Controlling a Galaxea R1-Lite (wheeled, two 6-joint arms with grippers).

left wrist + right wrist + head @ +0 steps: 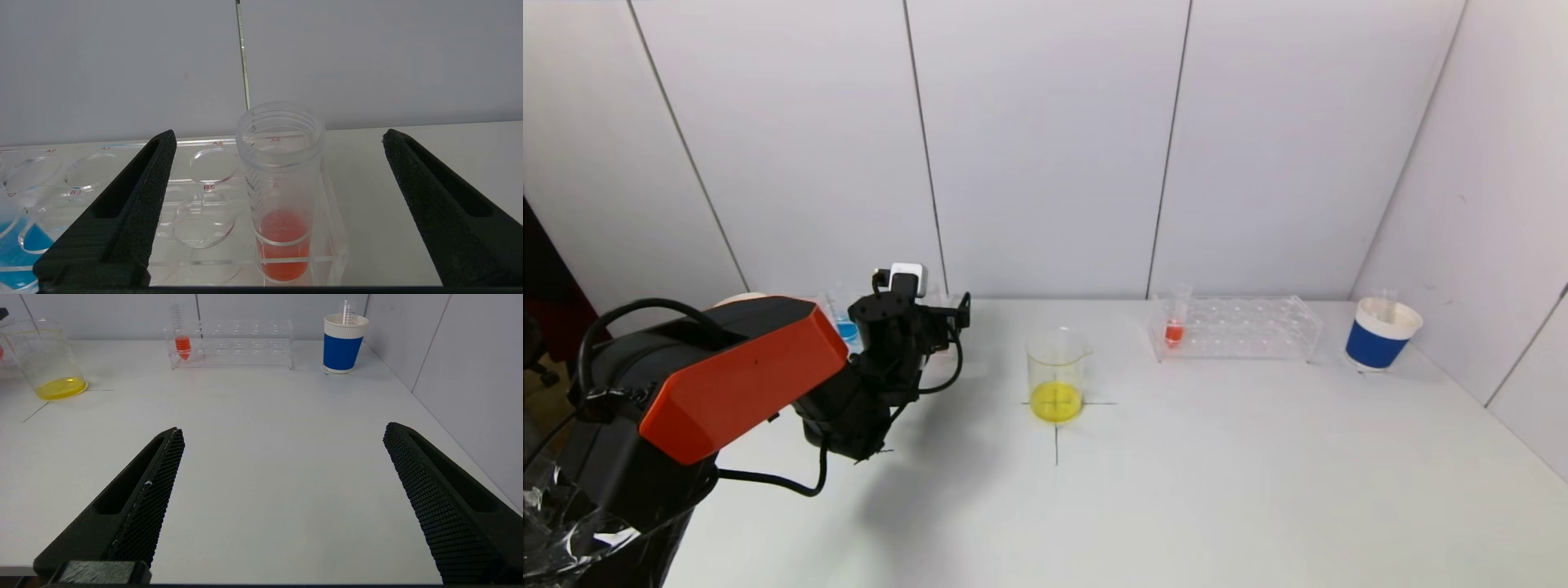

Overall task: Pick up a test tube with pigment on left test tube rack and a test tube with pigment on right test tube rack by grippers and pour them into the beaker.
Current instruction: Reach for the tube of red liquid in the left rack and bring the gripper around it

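I am holding the left gripper (278, 212) over the clear acrylic left test tube rack (122, 179) near the far left edge of the white table (1176, 490), and its black textured fingers (135, 204) are standing wide apart with nothing between them touching the pads. Through the left wrist view I am looking straight at a clear plastic test tube with red-orange pigment (282, 196), sitting upright in the end hole of that rack, between the two fingers but apart from both. A second tube with blue pigment (16, 245) is showing at the rack's other side; in the head view it is peeking out behind the left arm.

The clear glass beaker with yellow liquid (1056, 374) is standing on the black cross mark near the middle of the table, well apart from both racks.

Toward the far right edge, the clear acrylic right test tube rack (1241, 328) is carrying one upright test tube with red pigment (1174, 327) at the end nearest the beaker. A blue-and-white paper cup (1382, 335) is sitting just beyond it, near the far right corner.

The right gripper (282, 506) is hanging over the near right part of the table, jaws spread wide and empty, well apart from the right rack.
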